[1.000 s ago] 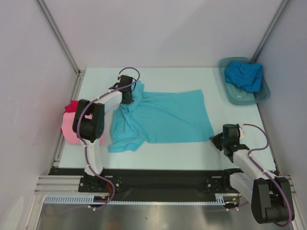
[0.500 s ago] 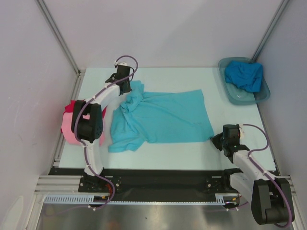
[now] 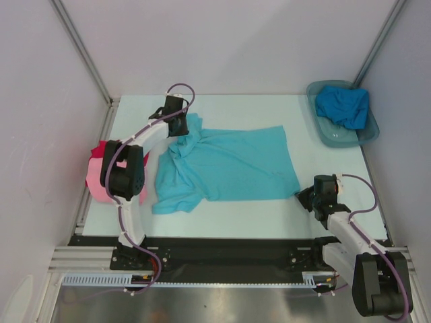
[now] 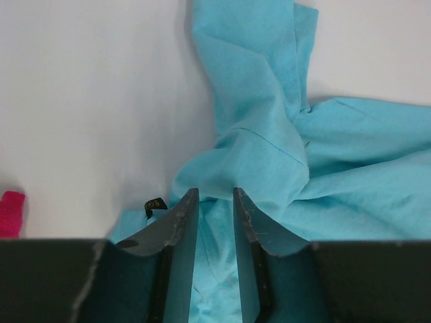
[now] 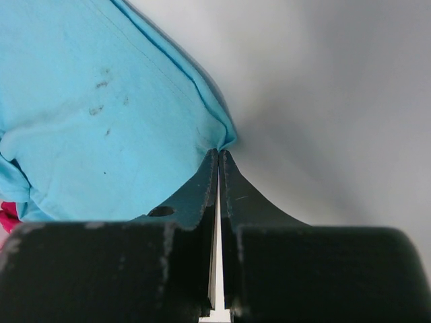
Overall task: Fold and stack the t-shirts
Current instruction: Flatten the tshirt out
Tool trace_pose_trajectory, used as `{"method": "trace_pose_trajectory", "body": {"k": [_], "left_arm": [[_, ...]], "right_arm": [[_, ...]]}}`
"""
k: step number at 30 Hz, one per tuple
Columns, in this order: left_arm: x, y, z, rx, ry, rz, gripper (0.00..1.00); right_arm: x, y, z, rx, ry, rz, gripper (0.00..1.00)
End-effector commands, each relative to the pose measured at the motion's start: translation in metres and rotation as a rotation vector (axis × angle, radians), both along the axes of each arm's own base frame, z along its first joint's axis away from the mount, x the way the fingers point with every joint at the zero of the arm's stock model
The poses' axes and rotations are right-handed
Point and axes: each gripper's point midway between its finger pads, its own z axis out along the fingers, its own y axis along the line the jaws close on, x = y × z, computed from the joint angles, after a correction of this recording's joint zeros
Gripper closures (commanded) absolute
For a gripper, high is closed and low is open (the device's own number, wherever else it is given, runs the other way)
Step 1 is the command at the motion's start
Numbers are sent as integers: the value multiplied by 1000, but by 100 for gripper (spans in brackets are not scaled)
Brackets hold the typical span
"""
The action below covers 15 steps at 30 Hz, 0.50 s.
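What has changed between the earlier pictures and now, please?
The left claw moved away from the arm bases along the turquoise cotton t-shirt and opened, letting go of its bunched far sleeve. The right claw stayed shut on that shirt's near right corner. The pink cotton shirt, the red cotton shirt and the deeper blue shirt in the grey plastic tub did not move.

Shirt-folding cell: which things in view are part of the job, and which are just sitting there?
Job:
turquoise shirt, spread on the table
blue shirt, bunched in the grey tub
pink shirt and red shirt, at the left edge

Just there:
grey tub
table
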Motion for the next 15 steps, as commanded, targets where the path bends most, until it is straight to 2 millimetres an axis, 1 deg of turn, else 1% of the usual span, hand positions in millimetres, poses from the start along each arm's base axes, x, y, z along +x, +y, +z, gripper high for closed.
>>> {"method": "trace_pose_trajectory", "body": {"k": [1, 5, 9, 11, 15], "left_arm": [[9, -3, 18, -20, -55, -13, 69], [9, -4, 12, -16, -44, -18, 70], [8, -5, 0, -22, -22, -17, 70], [9, -6, -2, -25, -23, -16, 70], [15, -7, -1, -26, -30, -10, 63]], "right_arm": [[3, -1, 3, 1, -24, 0, 100], [2, -2, 4, 3, -26, -1, 100], [3, -2, 5, 6, -29, 0, 100], [2, -2, 5, 5, -28, 1, 100], [2, -2, 6, 2, -32, 3, 100]]}}
